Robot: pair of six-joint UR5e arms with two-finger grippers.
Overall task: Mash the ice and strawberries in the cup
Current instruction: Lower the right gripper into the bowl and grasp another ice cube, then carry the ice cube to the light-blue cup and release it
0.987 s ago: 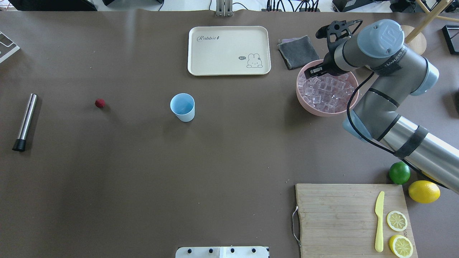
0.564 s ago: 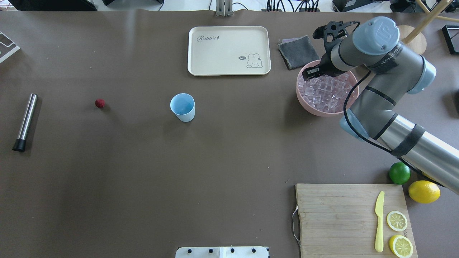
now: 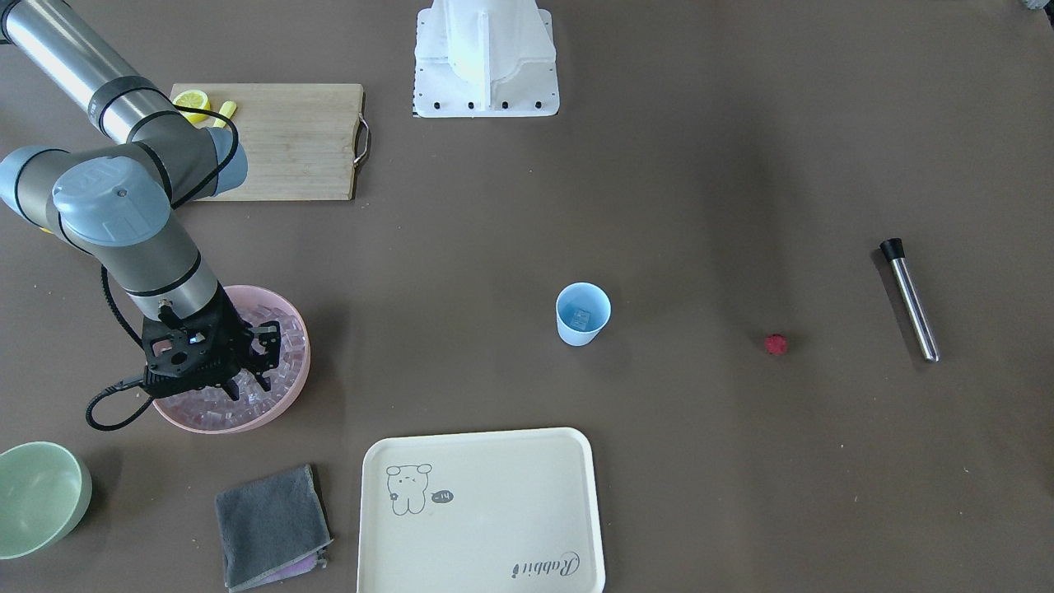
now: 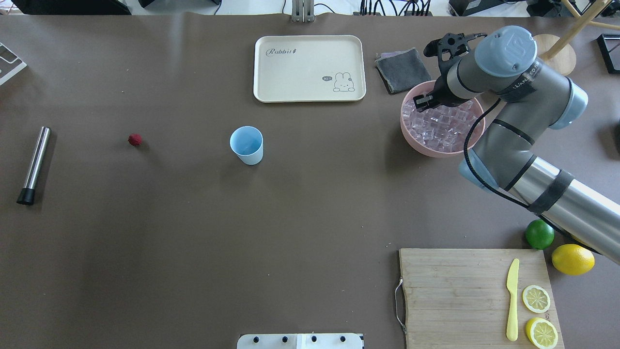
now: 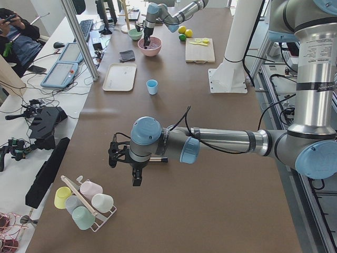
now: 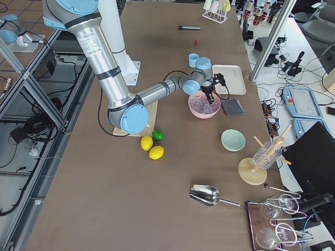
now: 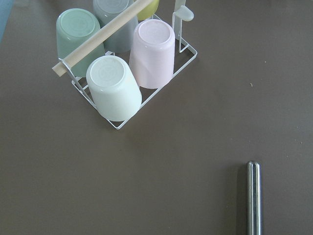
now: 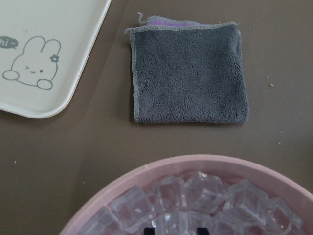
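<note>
Brimming with ice (image 4: 438,123): pink bowl (image 4: 426,149) | cup (image 3: 576,332): 1 cube (image 3: 582,315) inside

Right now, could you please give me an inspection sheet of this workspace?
Surface: brown table cover, no spills seen.
Job's things: cup upright, what looks like one cube inside; strawberry loose on the table; ice heaped in pink bowl; metal muddler lying flat.
Clutter: tray, grey cloth, cutting board with knife and lemon slices, lime, lemon, green bowl, cup rack, scoop.
Grippers: right gripper down in the ice, grasp unclear; left gripper hovers near the cup rack, state unclear.
Cables: black cable loops from the right wrist beside the pink bowl.
Surroundings: seated person beside the table.
</note>
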